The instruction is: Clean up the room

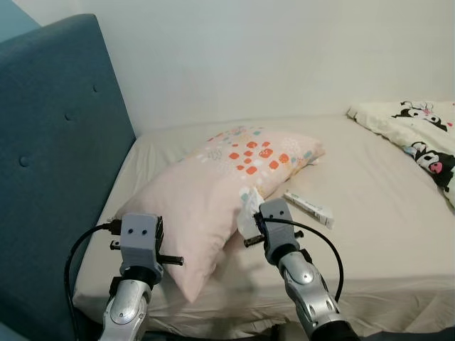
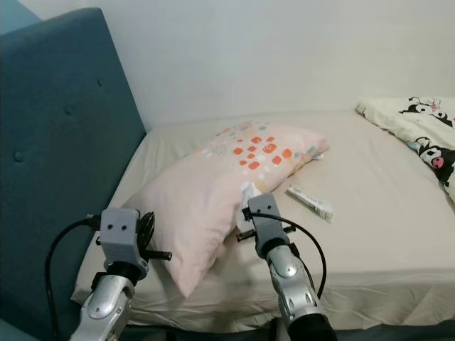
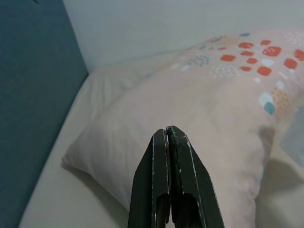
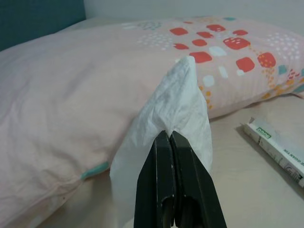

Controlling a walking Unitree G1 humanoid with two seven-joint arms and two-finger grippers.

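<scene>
A pale pink pillow (image 1: 213, 181) with red and teal squares lies slanted on the beige bed (image 1: 377, 227). My right gripper (image 4: 169, 135) is shut on a crumpled white tissue (image 4: 178, 102), which hangs against the pillow's near right edge. A small white and green box (image 1: 309, 208) lies on the sheet just right of the tissue. My left gripper (image 3: 167, 129) is shut with nothing in it. It hovers by the pillow's lower left corner, pointing at the pillow without touching it.
A tall blue padded headboard (image 1: 50, 163) stands along the left of the bed. A cream blanket with black and white cartoon figures (image 1: 419, 131) lies at the far right. A white wall runs behind the bed.
</scene>
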